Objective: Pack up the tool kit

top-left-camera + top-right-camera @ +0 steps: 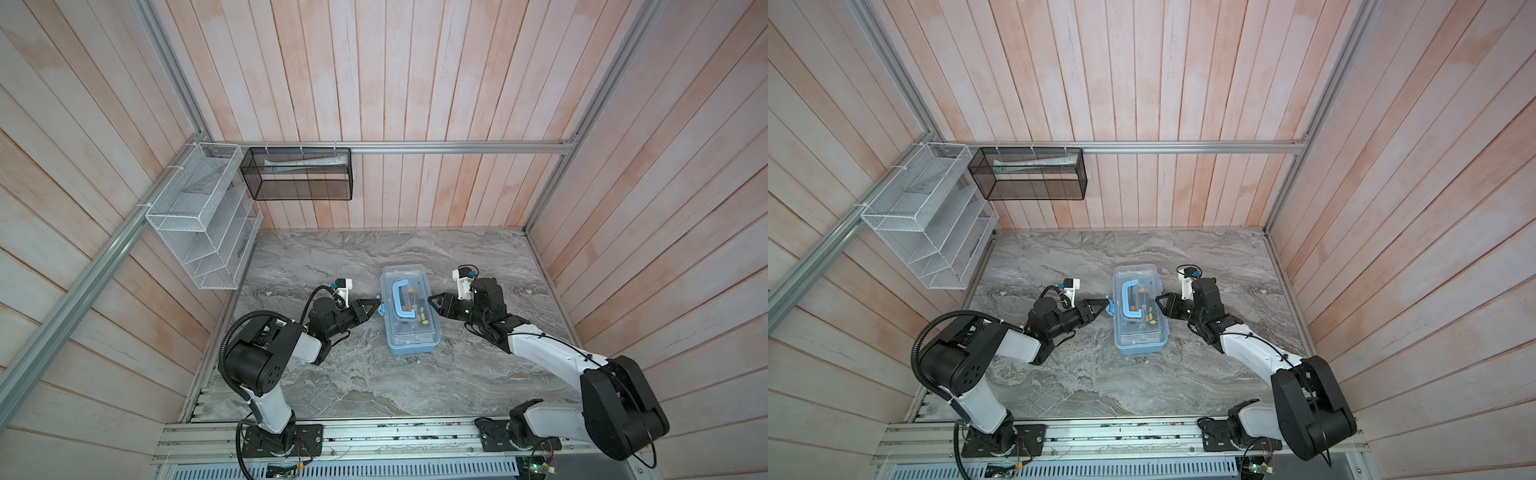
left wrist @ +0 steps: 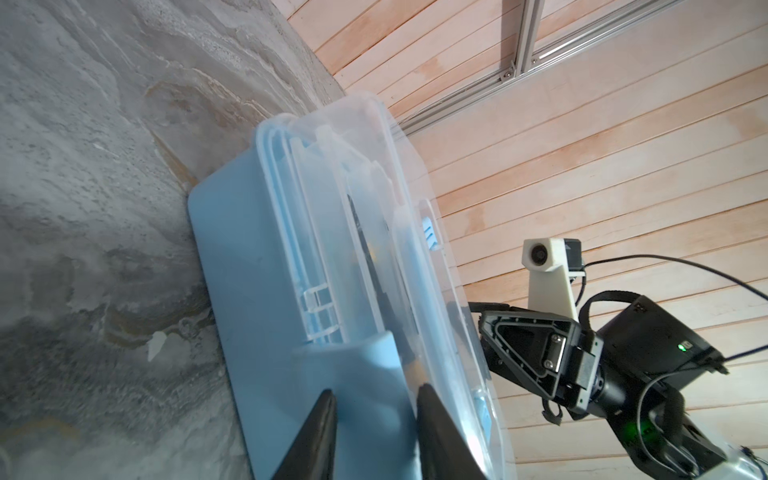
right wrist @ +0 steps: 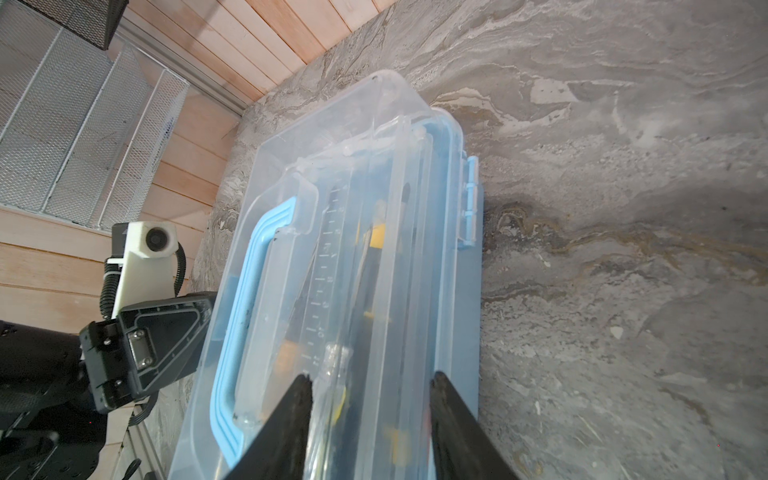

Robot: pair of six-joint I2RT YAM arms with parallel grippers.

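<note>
Tools (image 3: 376, 239) inside the toolbox (image 1: 411, 347) were blurred behind its clear lid; left gripper (image 2: 376, 390) and right gripper (image 3: 372, 375) were cropped by wrist-view edges

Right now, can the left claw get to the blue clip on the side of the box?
Probably yes. The left claw is right at the blue clip, with a finger on either side of it, and nothing stands between them. Whether it is squeezing yet, I cannot tell.

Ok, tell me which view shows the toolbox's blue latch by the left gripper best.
The left wrist view: the latch fills the foreground, right at the left gripper. In both top views it is only a small blue tab on the edge of the toolbox. The right wrist view does not show it clearly.
</note>
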